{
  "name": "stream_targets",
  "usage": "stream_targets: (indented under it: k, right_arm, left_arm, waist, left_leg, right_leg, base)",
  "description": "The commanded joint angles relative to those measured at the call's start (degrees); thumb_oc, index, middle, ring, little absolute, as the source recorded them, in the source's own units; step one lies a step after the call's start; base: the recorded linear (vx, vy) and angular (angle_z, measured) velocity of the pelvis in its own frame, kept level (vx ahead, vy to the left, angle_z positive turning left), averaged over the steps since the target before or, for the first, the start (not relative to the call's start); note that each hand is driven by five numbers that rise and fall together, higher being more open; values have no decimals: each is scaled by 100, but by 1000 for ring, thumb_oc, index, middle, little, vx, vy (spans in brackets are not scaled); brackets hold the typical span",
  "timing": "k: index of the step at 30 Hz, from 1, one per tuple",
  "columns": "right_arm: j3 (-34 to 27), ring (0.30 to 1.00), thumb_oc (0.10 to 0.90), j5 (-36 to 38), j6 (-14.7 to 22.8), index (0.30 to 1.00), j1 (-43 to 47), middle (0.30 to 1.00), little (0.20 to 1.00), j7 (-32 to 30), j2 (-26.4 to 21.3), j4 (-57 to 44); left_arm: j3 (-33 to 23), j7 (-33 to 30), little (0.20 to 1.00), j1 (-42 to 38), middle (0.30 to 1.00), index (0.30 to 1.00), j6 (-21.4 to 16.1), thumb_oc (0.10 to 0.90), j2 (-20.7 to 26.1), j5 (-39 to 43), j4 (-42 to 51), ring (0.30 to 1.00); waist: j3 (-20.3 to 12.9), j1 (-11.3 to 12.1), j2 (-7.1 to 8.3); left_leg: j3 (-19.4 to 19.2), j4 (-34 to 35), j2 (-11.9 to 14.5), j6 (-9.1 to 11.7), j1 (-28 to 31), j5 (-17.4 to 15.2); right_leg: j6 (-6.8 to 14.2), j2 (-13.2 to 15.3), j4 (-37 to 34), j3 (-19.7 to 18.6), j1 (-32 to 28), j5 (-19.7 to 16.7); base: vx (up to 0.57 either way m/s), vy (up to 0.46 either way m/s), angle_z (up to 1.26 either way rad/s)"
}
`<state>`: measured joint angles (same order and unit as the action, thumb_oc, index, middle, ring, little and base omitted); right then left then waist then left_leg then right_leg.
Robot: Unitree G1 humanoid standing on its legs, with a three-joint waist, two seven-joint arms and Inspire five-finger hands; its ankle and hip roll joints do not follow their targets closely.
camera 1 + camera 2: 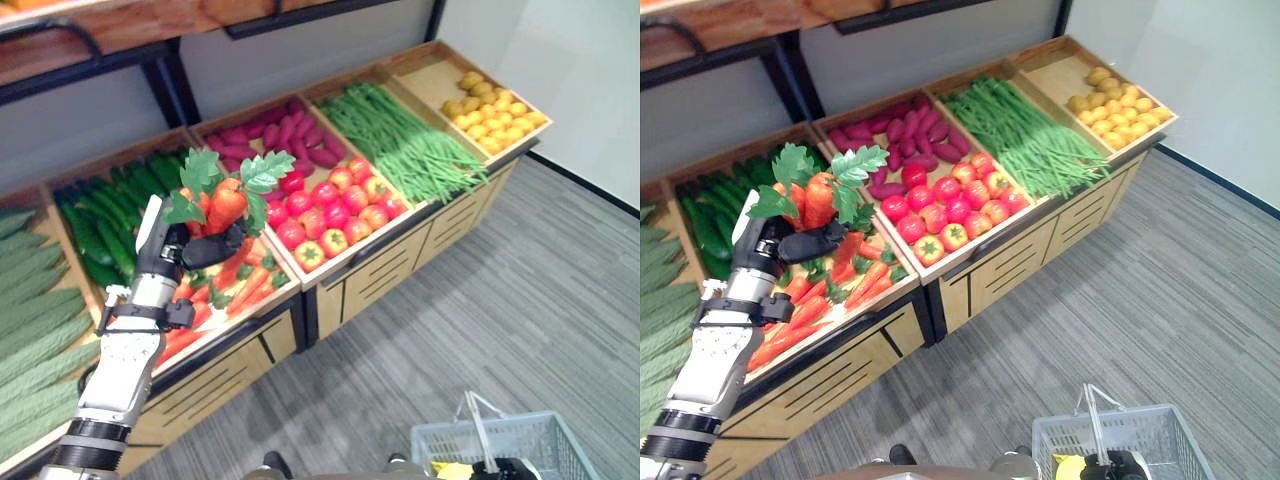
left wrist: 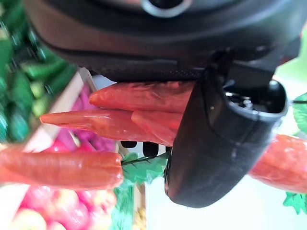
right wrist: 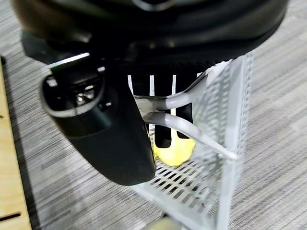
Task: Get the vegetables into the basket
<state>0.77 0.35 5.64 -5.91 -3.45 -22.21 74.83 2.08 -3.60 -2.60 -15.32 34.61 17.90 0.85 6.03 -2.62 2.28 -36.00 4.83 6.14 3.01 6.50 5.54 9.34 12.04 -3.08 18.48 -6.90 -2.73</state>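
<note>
I get bright, even light from above with soft shadows under the produce bins (image 1: pixel 330 270), mild glare on the carrots (image 2: pixel 115 120) my left hand (image 2: pixel 220 139) holds, and what seems like close-range blur across both wrist views.

Left hand (image 1: pixel 182 250) raised, fingers curled tight; right hand (image 3: pixel 120 129) low, fingers hooked closed.

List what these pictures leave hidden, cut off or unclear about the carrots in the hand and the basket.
- Orange leafy carrots: how many, left eye view; left hand and leaves cover them.
- Grey plastic mesh basket: cut off by the right eye view's bottom edge.
- Yellow item: identity unclear, right wrist view; right hand covers it.
</note>
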Motion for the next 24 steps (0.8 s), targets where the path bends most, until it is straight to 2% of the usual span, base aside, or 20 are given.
stream_targets:
  k: [1, 5, 7, 10, 11, 13, 15, 16, 17, 19, 20, 22, 24]
  right_arm:
    - [84, 300, 400, 141, 261, 300, 277, 300, 300, -100, -218, 7]
    - [7, 300, 400, 219, 278, 300, 186, 300, 300, -117, -306, -34]
    - [-41, 300, 400, 254, 294, 300, 129, 300, 300, -144, -359, -105]
    - [-58, 300, 400, 272, 303, 300, 96, 300, 300, -173, -380, -135]
    - [-91, 300, 400, 310, 306, 300, 50, 300, 300, -193, -414, -140]
    - [-117, 300, 400, 337, 318, 300, 20, 300, 300, -203, -430, -155]
    - [-166, 300, 400, 381, 320, 300, -58, 300, 300, -218, -500, -132]
    - [-198, 300, 400, 400, 320, 300, -43, 300, 300, -232, -598, -94]
    - [-215, 300, 400, 412, 286, 300, 107, 300, 300, -271, -787, 86]
    - [-167, 300, 400, 405, 304, 300, 204, 300, 300, -290, -820, 149]
    - [-82, 300, 400, 381, 315, 300, 326, 300, 300, -276, -838, 218]
    - [29, 300, 400, 316, 332, 300, 424, 300, 300, -231, -831, 260]
    - [66, 300, 400, 317, 348, 300, 409, 300, 300, -189, -789, 256]
  left_arm:
    - [-228, -91, 300, -688, 300, 300, -607, 400, 214, -24, 711, 300]
    - [-98, -50, 300, -770, 300, 300, -601, 400, 175, -15, 686, 300]
    - [40, -59, 300, -913, 300, 300, -595, 400, 131, 27, 639, 300]
    - [167, -42, 300, -1003, 300, 300, -591, 400, 89, 82, 607, 300]
    - [280, -19, 300, -1097, 300, 300, -580, 400, 70, 111, 578, 300]
    - [354, -5, 300, -1128, 300, 300, -576, 400, 44, 134, 551, 300]
    - [491, 8, 300, -1280, 300, 300, -566, 400, -14, 172, 525, 300]
    - [539, 0, 300, -1344, 300, 300, -581, 400, -36, 177, 503, 300]
    - [551, -20, 300, -1354, 300, 300, -577, 400, -62, 166, 490, 300]
    - [469, -110, 300, -1253, 300, 300, -596, 400, -49, 68, 459, 300]
    - [324, -209, 300, -1180, 300, 300, -639, 400, -46, 25, 488, 300]
    - [168, -261, 300, -1018, 300, 300, -675, 400, -45, -5, 558, 300]
    - [159, -243, 300, -989, 300, 300, -688, 400, -43, 13, 608, 300]
  waist:
    - [-170, 5, 203]
    - [-165, -84, 120]
    - [-127, -168, 28]
    - [-85, -232, -27]
    - [-48, -300, -71]
    - [-23, -320, -101]
    - [40, -374, -144]
    - [138, -368, -151]
    - [256, -158, -191]
    - [296, -32, -156]
    - [337, 84, -128]
    - [352, 174, -114]
    - [319, 154, -122]
  left_leg:
    - [515, -99, 132, 194, -272, -121]
    - [502, -109, 275, 307, -266, -1]
    - [473, -199, 426, 388, -282, 73]
    - [453, -303, 545, 449, -320, 121]
    - [435, -389, 681, 517, -337, 195]
    - [435, -450, 762, 571, -348, 238]
    - [504, -808, 1044, 739, -490, 326]
    - [835, -1140, 1106, 790, -560, 282]
    - [1896, -1114, 706, 586, -901, 310]
    - [2737, -869, 455, 485, -1079, 183]
    - [3450, -863, 204, 426, -1189, 82]
    - [3990, -876, -85, 328, -1175, -107]
    - [3781, -745, -32, 273, -1040, -115]
  right_leg:
    - [103, 168, 330, -21, 235, -49]
    - [38, 27, 199, -37, 137, 18]
    - [-56, -55, 359, -66, 196, 155]
    - [-131, -118, 497, -110, 244, 270]
    - [-209, -208, 590, -168, 263, 357]
    - [-261, -275, 624, -187, 259, 403]
    - [-414, -464, 575, -286, 207, 493]
    - [-490, -567, 602, -441, 202, 560]
    - [-527, -591, 659, -689, 339, 490]
    - [-503, -582, 710, -1017, 426, 442]
    - [-480, -622, 744, -1348, 546, 366]
    - [-452, -713, 765, -1703, 667, 313]
    - [-433, -699, 756, -1778, 664, 328]
  base:
    - [-4, -167, -23]
    - [-6, -143, -9]
    - [-31, -175, -5]
    - [-34, -148, -4]
    - [-35, -181, -7]
    - [-33, -214, -10]
    - [-20, -271, -18]
    - [-83, -176, -49]
    - [-65, -122, -71]
    - [-4, -30, -125]
    - [47, -28, -131]
    - [37, 17, -100]
    - [78, 122, -111]
